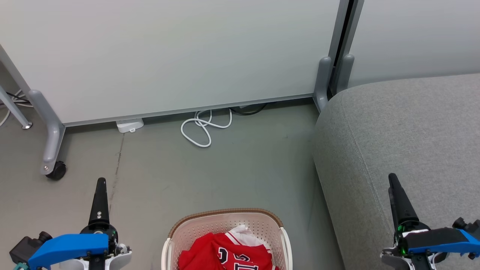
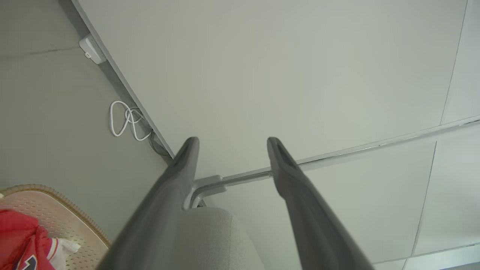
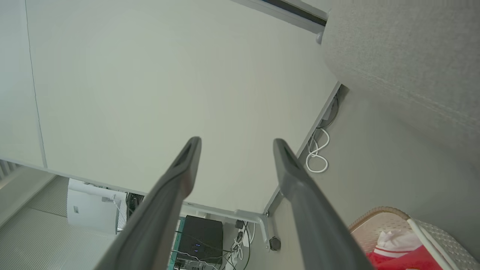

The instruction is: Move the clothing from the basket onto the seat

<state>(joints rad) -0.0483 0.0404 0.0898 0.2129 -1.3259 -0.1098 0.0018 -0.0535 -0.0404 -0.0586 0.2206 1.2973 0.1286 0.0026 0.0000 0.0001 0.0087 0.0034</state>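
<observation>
Red clothing point(image 1: 225, 252) in basket point(image 1: 225, 222), between left fingers point(image 1: 100, 202) and right fingers point(image 1: 399, 204)

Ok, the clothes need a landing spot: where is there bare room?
The seat is bare across its visible top. The floor between basket and white cable is bare too. Crowded: the basket, holding the clothing.

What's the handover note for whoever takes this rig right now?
Left gripper: open, empty, above the floor to the left of the basket.
Right gripper: open, empty, seen against the seat in the head view.
Clothing: red, heaped in the basket, which stands on the floor beside the seat.
Done: nothing yet; no garment on the visible part of the seat.
Left: grasp the clothing, carry it across, lay it on the seat.
</observation>
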